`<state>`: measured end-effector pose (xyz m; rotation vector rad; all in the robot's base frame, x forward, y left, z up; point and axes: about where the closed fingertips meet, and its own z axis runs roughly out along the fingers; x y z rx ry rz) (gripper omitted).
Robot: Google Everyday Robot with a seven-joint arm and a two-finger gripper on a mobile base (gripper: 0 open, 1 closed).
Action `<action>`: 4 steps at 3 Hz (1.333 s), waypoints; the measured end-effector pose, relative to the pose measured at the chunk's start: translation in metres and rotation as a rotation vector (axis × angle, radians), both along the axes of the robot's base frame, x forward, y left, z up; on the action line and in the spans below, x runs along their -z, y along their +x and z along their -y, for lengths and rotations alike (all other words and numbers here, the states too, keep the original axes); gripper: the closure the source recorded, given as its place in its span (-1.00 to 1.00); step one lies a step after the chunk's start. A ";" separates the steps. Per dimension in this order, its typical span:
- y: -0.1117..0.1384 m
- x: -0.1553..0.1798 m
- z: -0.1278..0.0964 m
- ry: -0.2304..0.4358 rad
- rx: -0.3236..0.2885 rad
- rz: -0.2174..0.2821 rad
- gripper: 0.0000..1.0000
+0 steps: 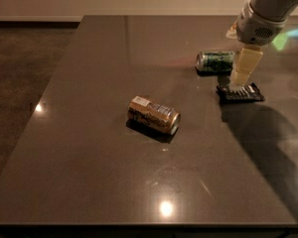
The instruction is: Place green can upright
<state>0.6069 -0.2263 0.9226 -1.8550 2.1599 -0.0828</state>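
The green can (pixel 216 62) lies on its side on the dark table (pixel 89 172), at the far right, with a silver end facing left. My gripper (pixel 238 79) hangs from the arm at the top right. It is just to the right of the can and slightly nearer the camera, above a dark packet. It is close to the can but apart from it and holds nothing that I can see.
A gold-brown can (pixel 154 114) lies on its side near the table's middle. A flat dark packet (pixel 240 92) lies right below the gripper, in front of the green can. The table's left edge drops to a dark floor (pixel 20 73).
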 end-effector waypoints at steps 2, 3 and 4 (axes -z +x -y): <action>0.060 0.024 0.014 0.010 0.018 -0.016 -1.00; 0.072 0.032 0.012 0.020 0.007 -0.016 -1.00; 0.080 0.038 0.005 0.026 -0.011 -0.017 -1.00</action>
